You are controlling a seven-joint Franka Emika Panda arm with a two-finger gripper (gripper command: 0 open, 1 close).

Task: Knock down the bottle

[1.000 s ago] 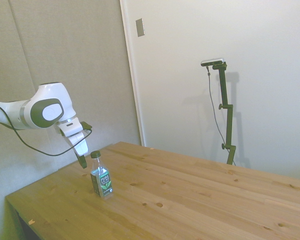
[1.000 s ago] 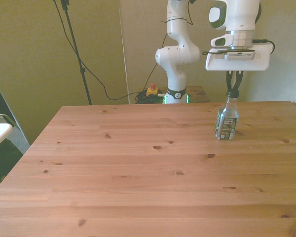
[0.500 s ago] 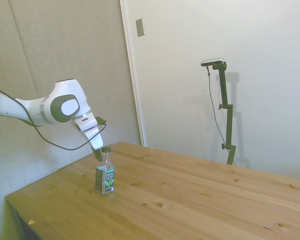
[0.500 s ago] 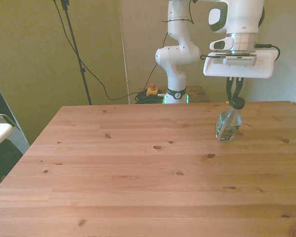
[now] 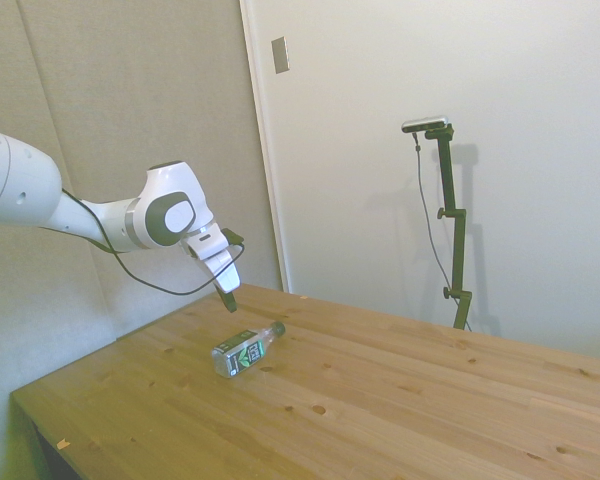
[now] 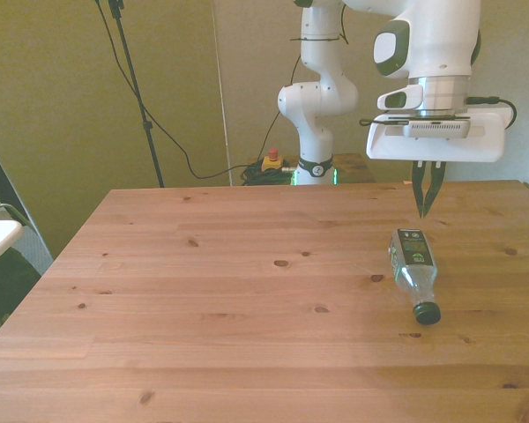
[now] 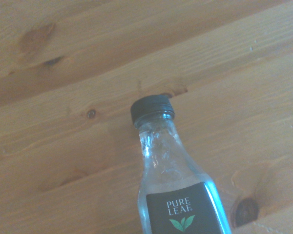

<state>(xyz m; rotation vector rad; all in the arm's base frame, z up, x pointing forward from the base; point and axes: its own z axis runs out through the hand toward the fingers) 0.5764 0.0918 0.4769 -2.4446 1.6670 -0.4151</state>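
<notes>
On the surface [image 6: 203, 291], toward the front view's right, bottle [image 6: 412, 270] lies flat on its side, cap end nearer the camera, base toward the robot. Hand [image 6: 424, 210] hangs just above & behind the base, clear of it, fingers pinched together w/ nothing held, a narrow tip suited to pushing, not grabbing. Bottle's down, so task looks done

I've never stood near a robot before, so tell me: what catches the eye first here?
A small clear bottle lying on its side on the wooden table, toward the front view's right, its dark cap pointing toward the near edge. Just above its base end hangs the white arm's claw, fingers pinched together, touching nothing.
</notes>
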